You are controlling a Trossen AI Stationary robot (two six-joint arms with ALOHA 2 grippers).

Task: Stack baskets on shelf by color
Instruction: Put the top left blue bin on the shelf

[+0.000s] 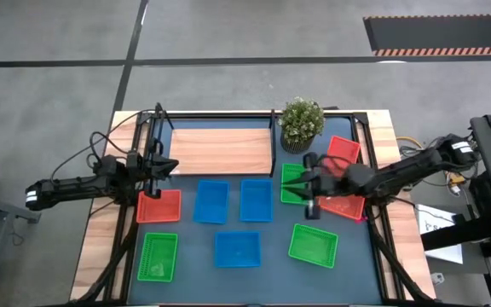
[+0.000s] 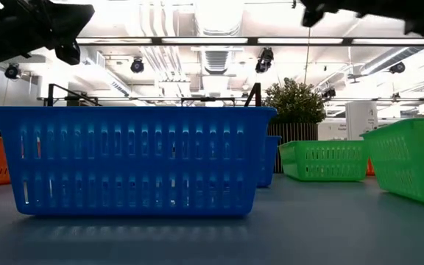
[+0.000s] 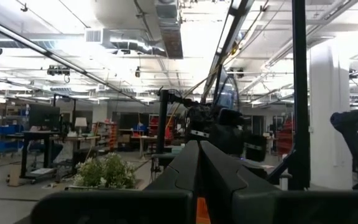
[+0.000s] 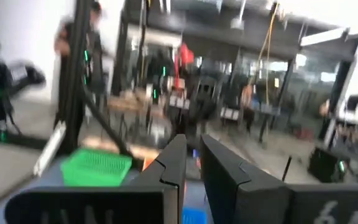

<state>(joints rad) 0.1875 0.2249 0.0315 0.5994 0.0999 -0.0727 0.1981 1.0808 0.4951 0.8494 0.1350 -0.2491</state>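
Seen from above, the wooden shelf (image 1: 222, 150) lies bare at the far side of the dark tabletop (image 1: 262, 273), just beside the potted plant (image 1: 301, 122), with no basket on it. The left gripper (image 1: 162, 168) hovers at the shelf's left end, just beyond a red-orange basket (image 1: 159, 206) that sits on the tabletop; in the left wrist view its fingers (image 3: 222, 177) are pressed together with a sliver of orange showing just below them, and nothing is held. The right gripper (image 1: 310, 181) hangs over a green basket (image 1: 295, 182) just right of the shelf's near corner; in the right wrist view its fingers (image 4: 225, 171) stand close with only a narrow gap, empty. Under and beside the right arm lie two more red-orange baskets, one near the plant (image 1: 343, 150) and one against the table's right edge (image 1: 342, 206). Three blue baskets occupy the middle: two side by side (image 1: 211, 202) (image 1: 256, 200) just in front of the shelf and one nearer the front edge (image 1: 237, 250). A green basket (image 1: 158, 257) sits at the front left, and another green one (image 1: 314, 245), tilted, at the front right. All baskets lie single, none stacked.
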